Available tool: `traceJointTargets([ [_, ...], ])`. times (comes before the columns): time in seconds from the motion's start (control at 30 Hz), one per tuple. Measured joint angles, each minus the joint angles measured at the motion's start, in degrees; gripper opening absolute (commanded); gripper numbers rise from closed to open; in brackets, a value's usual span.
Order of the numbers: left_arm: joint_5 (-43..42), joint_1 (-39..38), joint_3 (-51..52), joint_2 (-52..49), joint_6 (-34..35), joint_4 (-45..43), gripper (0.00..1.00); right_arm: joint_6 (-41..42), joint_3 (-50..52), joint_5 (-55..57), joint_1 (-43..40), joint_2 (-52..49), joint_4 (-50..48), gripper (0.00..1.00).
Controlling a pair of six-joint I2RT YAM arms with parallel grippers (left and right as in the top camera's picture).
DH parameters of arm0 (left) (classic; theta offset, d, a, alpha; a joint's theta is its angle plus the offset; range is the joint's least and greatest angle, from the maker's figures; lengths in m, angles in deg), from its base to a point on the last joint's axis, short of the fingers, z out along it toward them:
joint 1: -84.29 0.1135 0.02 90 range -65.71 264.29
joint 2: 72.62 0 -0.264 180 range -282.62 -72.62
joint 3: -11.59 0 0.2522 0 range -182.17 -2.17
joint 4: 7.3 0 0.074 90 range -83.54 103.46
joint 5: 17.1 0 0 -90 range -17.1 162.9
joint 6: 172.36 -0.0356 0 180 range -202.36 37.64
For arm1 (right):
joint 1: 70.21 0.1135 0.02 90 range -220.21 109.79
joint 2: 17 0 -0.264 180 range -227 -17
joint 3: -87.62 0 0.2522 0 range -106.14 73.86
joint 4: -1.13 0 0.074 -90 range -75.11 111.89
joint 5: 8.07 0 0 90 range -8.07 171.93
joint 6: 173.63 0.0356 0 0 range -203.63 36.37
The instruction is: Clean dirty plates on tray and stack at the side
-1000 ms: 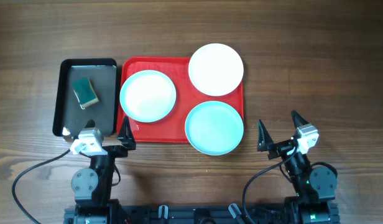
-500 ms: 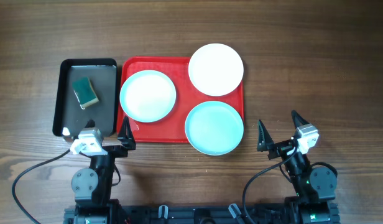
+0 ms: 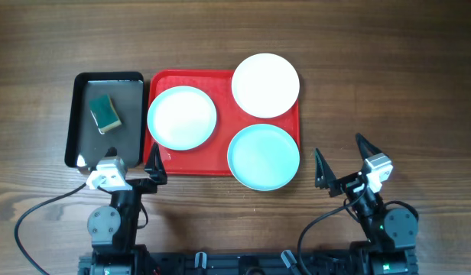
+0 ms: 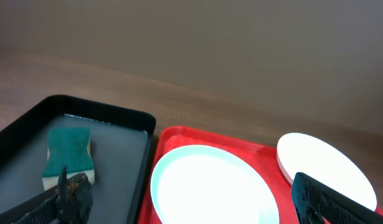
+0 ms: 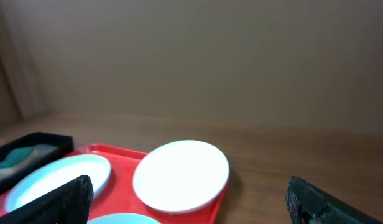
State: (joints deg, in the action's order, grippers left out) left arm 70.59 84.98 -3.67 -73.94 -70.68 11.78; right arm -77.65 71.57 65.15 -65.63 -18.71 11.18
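Note:
The red tray (image 3: 221,156) lies mid-table. A pale turquoise plate (image 3: 182,117) sits on its left half. A white plate (image 3: 265,85) overhangs its far right corner. A second turquoise plate (image 3: 263,156) overhangs its near right corner. My left gripper (image 3: 118,163) is open and empty, near the tray's front left corner. In the left wrist view (image 4: 194,200) the left turquoise plate (image 4: 210,186) lies between its fingers. My right gripper (image 3: 339,152) is open and empty, right of the tray. In the right wrist view (image 5: 191,202) it faces the white plate (image 5: 181,174).
A smaller black tray (image 3: 127,136) stands left of the red tray and holds a green sponge (image 3: 105,112), which also shows in the left wrist view (image 4: 67,152). Bare wooden table (image 3: 388,84) lies right of the red tray.
My right gripper has risen slightly. The plates, tray and left gripper have not moved.

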Motion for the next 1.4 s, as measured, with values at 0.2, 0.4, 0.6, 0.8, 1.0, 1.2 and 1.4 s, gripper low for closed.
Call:
traceJointTargets([
  [0.2, -0.6, 0.0, -11.4, -6.2, 0.0, 6.1, 1.0, 1.9, -9.2, -3.2, 0.0, -7.1, 1.1, 1.0],
  [0.4, -0.6, 0.0, -28.9, -19.0, -0.7, 20.0, 1.0, 2.4, -21.4, -7.8, 0.1, -22.1, 4.7, 1.0],
  [0.6, -0.6, 0.0, -52.2, -39.2, -1.1, 39.9, 1.0, 3.0, -40.4, -11.6, 0.1, -40.0, 20.4, 1.0],
  [0.8, -0.5, 0.0, -75.6, -61.7, -1.4, 62.7, 1.0, 2.8, -62.9, -12.7, 0.1, -59.7, 42.2, 1.0],
  [1.0, -2.8, 0.0, -87.1, -80.8, -1.4, 68.2, 1.0, 0.3, -81.4, -12.8, 0.2, -77.6, 59.8, 1.0],
  [1.2, -5.2, 0.0, -87.2, -91.1, -1.4, 65.8, 1.0, -1.1, -83.2, -14.5, 0.2, -84.0, 56.4, 1.0],
  [1.4, -5.9, 0.0, -87.2, -94.5, -1.6, 64.3, 0.83, -1.1, -83.2, -14.9, 5.3, -85.7, 54.8, 1.0],
])
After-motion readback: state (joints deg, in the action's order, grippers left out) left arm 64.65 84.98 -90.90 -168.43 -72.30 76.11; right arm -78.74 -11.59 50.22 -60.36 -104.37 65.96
